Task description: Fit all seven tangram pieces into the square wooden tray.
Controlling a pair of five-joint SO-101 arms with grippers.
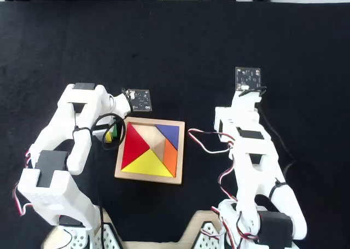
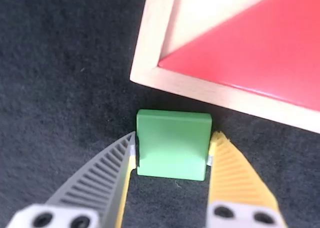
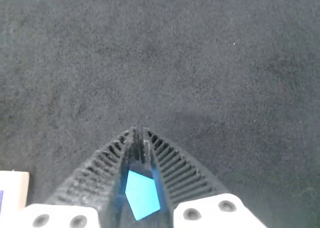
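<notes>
**Green square gripped beside the tray**

The tray (image 1: 147,178) lies between the arms and holds red (image 1: 134,145), yellow (image 1: 146,164), orange (image 1: 170,157) and purple (image 1: 169,133) pieces. At its far corner on the left arm's side, the left gripper (image 2: 174,138) clamps the green square (image 2: 172,148) on the cloth, just outside the rim. Farther off, the right gripper (image 3: 138,134) has its tips together, with a blue piece (image 3: 142,194) wedged between its fingers.
</notes>
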